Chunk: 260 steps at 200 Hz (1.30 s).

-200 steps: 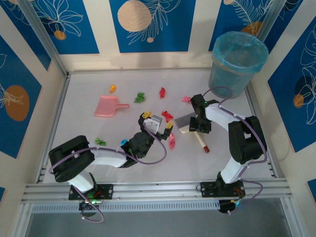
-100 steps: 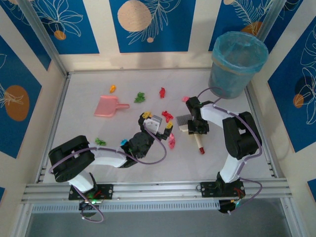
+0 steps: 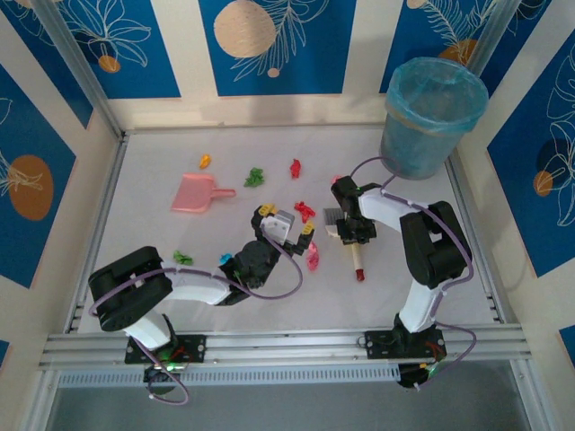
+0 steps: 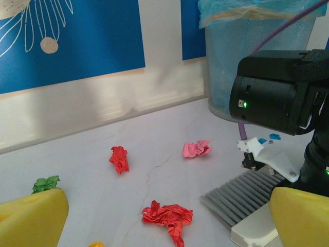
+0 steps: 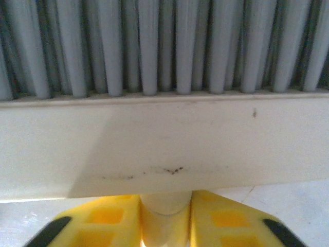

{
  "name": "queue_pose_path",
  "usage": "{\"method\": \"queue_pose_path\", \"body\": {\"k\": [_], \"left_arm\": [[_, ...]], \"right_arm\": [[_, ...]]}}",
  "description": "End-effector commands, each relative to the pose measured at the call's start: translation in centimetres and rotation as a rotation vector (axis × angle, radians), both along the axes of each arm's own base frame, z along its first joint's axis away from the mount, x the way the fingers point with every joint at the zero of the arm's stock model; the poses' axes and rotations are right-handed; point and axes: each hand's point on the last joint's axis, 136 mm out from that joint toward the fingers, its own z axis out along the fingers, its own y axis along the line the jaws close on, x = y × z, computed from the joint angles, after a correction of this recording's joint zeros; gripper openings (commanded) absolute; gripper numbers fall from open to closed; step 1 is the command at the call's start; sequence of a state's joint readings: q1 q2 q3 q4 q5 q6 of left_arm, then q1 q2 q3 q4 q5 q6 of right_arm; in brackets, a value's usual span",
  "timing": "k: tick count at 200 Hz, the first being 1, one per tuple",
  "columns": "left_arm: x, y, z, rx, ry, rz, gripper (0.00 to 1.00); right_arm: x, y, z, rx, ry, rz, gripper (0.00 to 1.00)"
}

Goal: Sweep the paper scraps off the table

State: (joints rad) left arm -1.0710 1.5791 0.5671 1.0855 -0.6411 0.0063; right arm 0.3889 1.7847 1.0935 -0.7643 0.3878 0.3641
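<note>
Paper scraps lie scattered on the white table: orange, green, red, pink, red, pink, green and cyan. A hand brush with grey bristles and a red-tipped handle lies right of centre. My right gripper is shut on its handle, just behind the cream head. My left gripper hangs open near the middle, its yellow fingers apart above a red scrap. Farther off in the left wrist view lie another red scrap and a pink one.
A flat pink dustpan lies at the left of the table. A blue-lined bin stands at the back right corner. Aluminium rails edge the table, and patterned wall panels close it in.
My right gripper has shut on the brush handle and drawn the brush a little left. The left arm has not moved.
</note>
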Motion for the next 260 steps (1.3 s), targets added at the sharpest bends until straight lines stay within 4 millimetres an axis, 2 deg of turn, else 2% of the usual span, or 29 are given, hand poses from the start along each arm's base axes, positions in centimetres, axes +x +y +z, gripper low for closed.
{"method": "queue_pose_path", "body": {"k": [1,37,53,75,94,117,153,178,199,223,260], "left_arm": [[0.2,0.8,1.4,-0.061,-0.020,0.026,1.00],[0.1,0.9,1.4,-0.062,-0.023,0.024,1.00],[0.1,0.9,1.5,-0.059,-0.027,0.018,1.00],[-0.2,0.5,1.8,-0.055,-0.036,-0.011,1.00],[-1.0,-0.2,2.6,-0.057,-0.047,-0.085,1.00],[-2.8,-1.3,4.3,-0.070,-0.073,-0.214,1.00],[-5.6,-2.2,8.1,-0.085,-0.059,-0.389,1.00],[-7.6,-1.8,9.4,-0.156,-0.004,-0.491,1.00],[-9.9,-2.2,9.3,-0.158,0.061,-0.606,0.98],[-11.2,-1.8,8.1,-0.092,0.105,-0.626,0.94],[-11.2,0.2,7.2,0.084,0.049,-0.527,0.93]], "right_arm": [[0.8,0.3,-0.4,0.002,-0.025,-0.002,0.11],[0.8,0.3,1.1,0.018,-0.060,-0.050,0.00],[0.5,0.7,2.6,0.057,-0.088,-0.092,0.00],[0.0,2.3,5.0,0.172,-0.127,-0.131,0.00],[-0.4,3.4,7.4,0.271,-0.167,-0.154,0.00],[-0.9,4.5,10.3,0.387,-0.221,-0.181,0.00],[-1.9,6.5,14.2,0.595,-0.257,-0.249,0.00],[-2.0,7.3,16.9,0.702,-0.267,-0.359,0.00],[-1.9,7.3,18.7,0.764,-0.260,-0.509,0.00],[-2.4,7.2,19.1,0.766,-0.186,-0.696,0.00],[-2.8,7.8,18.4,0.778,-0.036,-0.944,0.00]]}}
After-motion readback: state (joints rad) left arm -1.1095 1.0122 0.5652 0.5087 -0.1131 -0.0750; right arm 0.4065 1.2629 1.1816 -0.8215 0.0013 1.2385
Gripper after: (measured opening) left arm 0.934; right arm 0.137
